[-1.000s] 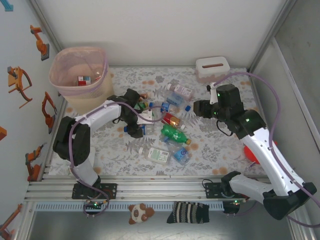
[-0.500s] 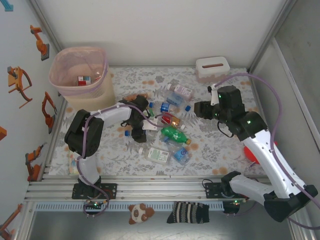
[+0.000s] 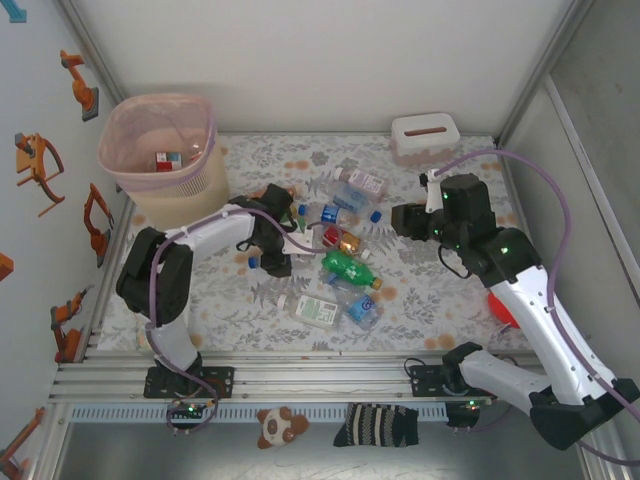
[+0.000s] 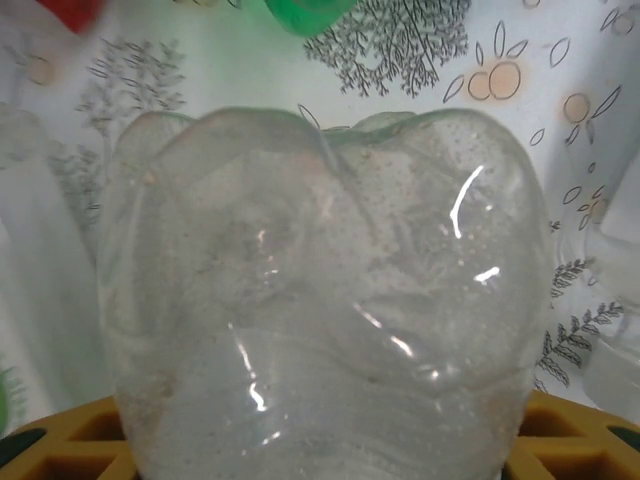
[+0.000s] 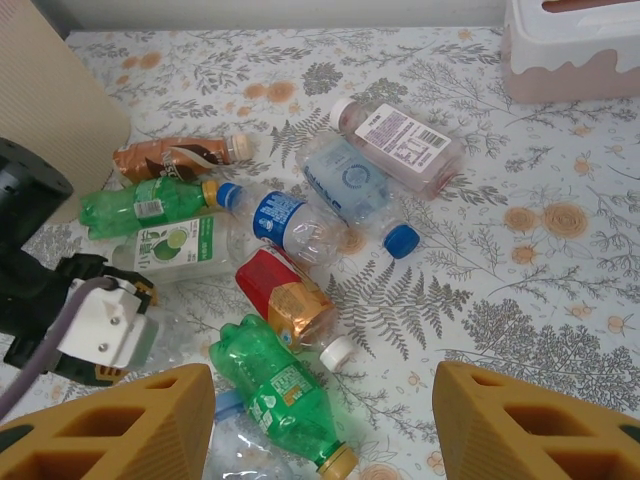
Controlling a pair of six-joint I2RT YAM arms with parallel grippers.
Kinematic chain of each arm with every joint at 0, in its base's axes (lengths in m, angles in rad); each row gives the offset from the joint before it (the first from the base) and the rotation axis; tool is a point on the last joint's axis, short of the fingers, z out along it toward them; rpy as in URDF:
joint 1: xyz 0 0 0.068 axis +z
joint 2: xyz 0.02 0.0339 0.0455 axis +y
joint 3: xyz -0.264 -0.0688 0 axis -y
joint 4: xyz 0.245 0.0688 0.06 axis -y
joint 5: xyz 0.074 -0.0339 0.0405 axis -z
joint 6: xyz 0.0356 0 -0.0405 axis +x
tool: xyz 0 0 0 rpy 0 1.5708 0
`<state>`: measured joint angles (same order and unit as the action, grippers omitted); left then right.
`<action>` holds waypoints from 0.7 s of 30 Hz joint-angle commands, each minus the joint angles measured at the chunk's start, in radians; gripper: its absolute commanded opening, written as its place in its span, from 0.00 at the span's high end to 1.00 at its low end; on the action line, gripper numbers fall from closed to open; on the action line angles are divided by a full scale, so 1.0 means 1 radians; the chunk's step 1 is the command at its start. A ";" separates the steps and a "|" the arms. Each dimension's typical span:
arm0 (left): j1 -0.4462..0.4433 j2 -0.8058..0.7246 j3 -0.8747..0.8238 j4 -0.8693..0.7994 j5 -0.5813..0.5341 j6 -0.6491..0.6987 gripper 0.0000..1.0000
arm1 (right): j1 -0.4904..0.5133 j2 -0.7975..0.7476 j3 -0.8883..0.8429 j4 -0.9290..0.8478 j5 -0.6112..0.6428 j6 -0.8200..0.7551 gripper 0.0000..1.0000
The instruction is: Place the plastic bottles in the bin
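Observation:
Several plastic bottles lie in a loose pile mid-table: a green bottle [image 3: 348,268] [image 5: 280,395], a red-labelled one [image 3: 340,240] [image 5: 285,295], a blue-labelled one [image 5: 290,225] and a pinkish white-labelled one [image 3: 362,182] [image 5: 400,145]. My left gripper [image 3: 272,262] [image 4: 320,450] is low at the pile's left edge, shut on a clear bottle [image 4: 320,290] whose base sits between the yellow fingertips [image 4: 60,445]. My right gripper [image 3: 400,218] [image 5: 320,440] hovers open above the pile's right side, holding nothing. The pale-pink bin [image 3: 160,150] [image 5: 50,110] stands at the far left.
A white-pink slotted box [image 3: 425,137] [image 5: 575,45] sits at the back right. A blue cap [image 5: 402,240] and a white cap [image 5: 338,352] sit on their bottles on the patterned cloth. A red object [image 3: 503,310] lies under the right arm. Small cartons [image 3: 167,160] rest inside the bin.
My left gripper reached a little right into the pile, drew back left, and its jaws narrowed onto the clear bottle. The right arm drifted slightly right.

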<state>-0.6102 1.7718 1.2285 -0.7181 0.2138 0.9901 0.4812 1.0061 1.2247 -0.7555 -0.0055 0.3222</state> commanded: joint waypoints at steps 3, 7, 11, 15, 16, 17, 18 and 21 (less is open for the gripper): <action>0.065 -0.133 0.067 -0.024 0.145 -0.077 0.47 | 0.003 -0.017 0.021 -0.012 0.022 -0.005 0.41; 0.133 -0.220 0.095 0.045 0.246 -0.192 0.49 | 0.002 -0.014 0.021 -0.009 0.019 -0.002 0.41; 0.185 -0.303 0.111 0.156 0.246 -0.332 0.49 | 0.003 -0.008 0.021 -0.003 0.013 0.000 0.41; 0.233 -0.342 0.175 0.191 0.221 -0.457 0.50 | 0.002 -0.004 0.023 0.004 0.008 0.000 0.41; 0.247 -0.351 0.195 0.198 0.219 -0.492 0.50 | 0.002 -0.001 0.022 0.005 0.007 0.000 0.42; 0.263 -0.359 0.213 0.210 0.211 -0.525 0.49 | 0.002 0.001 0.023 0.006 0.006 0.001 0.42; 0.278 -0.364 0.229 0.218 0.205 -0.557 0.48 | 0.003 0.004 0.025 0.008 0.006 0.002 0.41; 0.324 -0.371 0.299 0.226 0.155 -0.667 0.47 | 0.003 0.013 0.029 0.010 0.000 0.002 0.42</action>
<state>-0.3202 1.4319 1.4639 -0.5331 0.3969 0.4805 0.4812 1.0115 1.2259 -0.7528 -0.0067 0.3225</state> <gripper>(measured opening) 0.532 0.585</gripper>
